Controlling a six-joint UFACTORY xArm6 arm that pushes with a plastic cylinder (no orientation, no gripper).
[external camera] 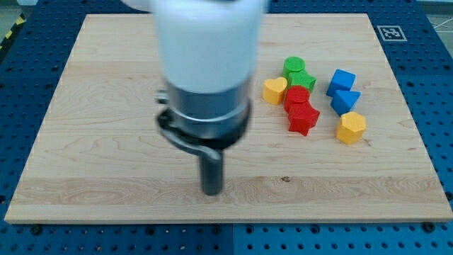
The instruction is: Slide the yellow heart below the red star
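Observation:
The yellow heart [274, 91] lies right of the board's middle, at the left edge of a cluster of blocks. The red star [304, 118] lies just below and to the right of it, touching a red round block [297, 98] above it. My tip [212, 191] rests on the board well to the left of and below the heart, apart from every block. The arm's white and grey body [205, 64] fills the view's upper middle.
Two green blocks [297, 72] sit above the red ones. Two blue blocks [342, 89] stand to the right, one above the other. A yellow hexagonal block [351, 127] lies below them. The wooden board [106, 142] rests on a blue perforated table.

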